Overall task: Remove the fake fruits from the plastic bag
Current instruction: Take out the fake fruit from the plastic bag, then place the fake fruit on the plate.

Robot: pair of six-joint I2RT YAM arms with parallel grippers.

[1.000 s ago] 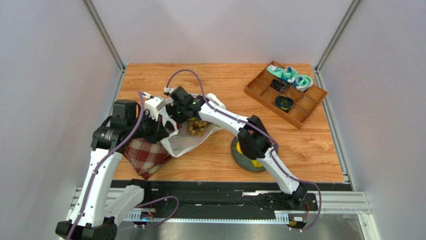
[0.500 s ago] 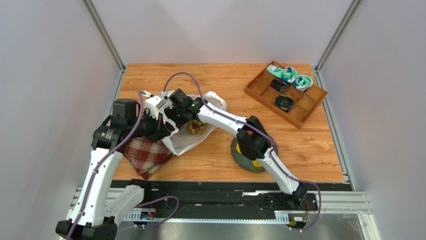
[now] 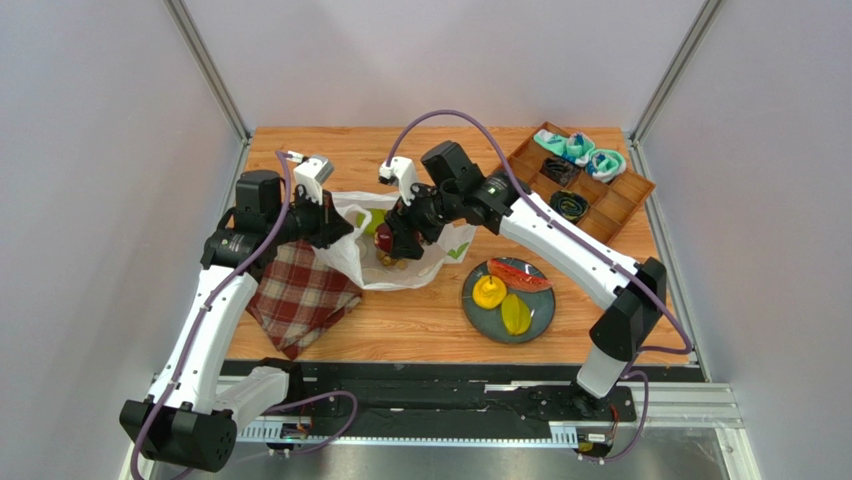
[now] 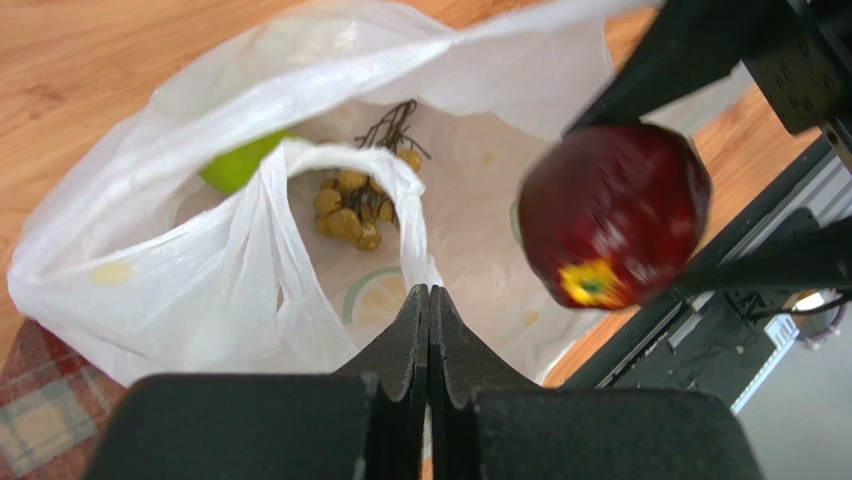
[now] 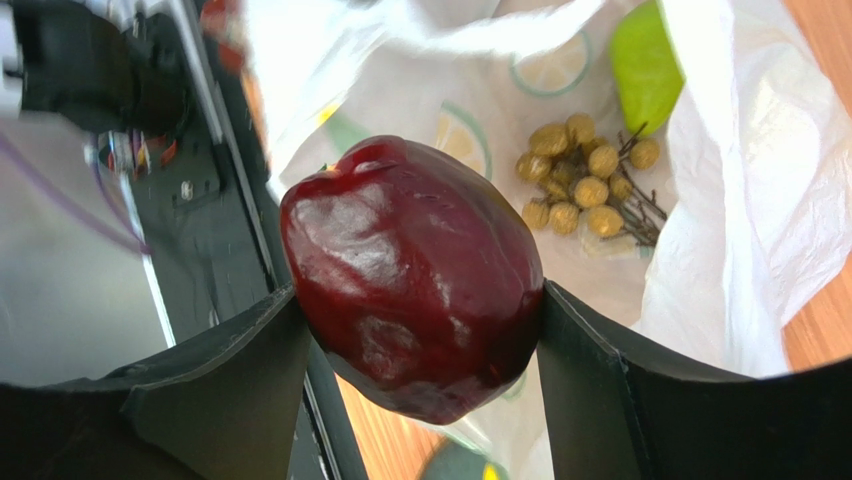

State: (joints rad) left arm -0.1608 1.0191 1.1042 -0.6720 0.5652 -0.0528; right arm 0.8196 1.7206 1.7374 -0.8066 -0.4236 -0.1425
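Observation:
The white plastic bag (image 3: 360, 262) lies open at the table's middle left. My left gripper (image 3: 335, 228) is shut on the bag's rim (image 4: 415, 262) and holds it up. My right gripper (image 3: 393, 240) is shut on the dark red apple (image 5: 415, 275) and holds it just above the bag's mouth; the apple also shows in the left wrist view (image 4: 612, 215). The green pear (image 4: 240, 160) and the brown grape bunch (image 4: 350, 205) lie inside the bag. The watermelon slice (image 3: 518, 274), starfruit (image 3: 488, 292) and yellow pear (image 3: 515, 314) lie on a grey plate (image 3: 470, 308).
A red plaid cloth (image 3: 300, 300) lies under and in front of the bag's left side. A wooden compartment tray (image 3: 600, 225) with teal rolled socks (image 3: 582, 150) stands at the back right. The plate sits right of the bag.
My right arm has risen and swung back, and its gripper has come up out of the bag with the apple. My left gripper has lifted the bag's rim higher and farther back.

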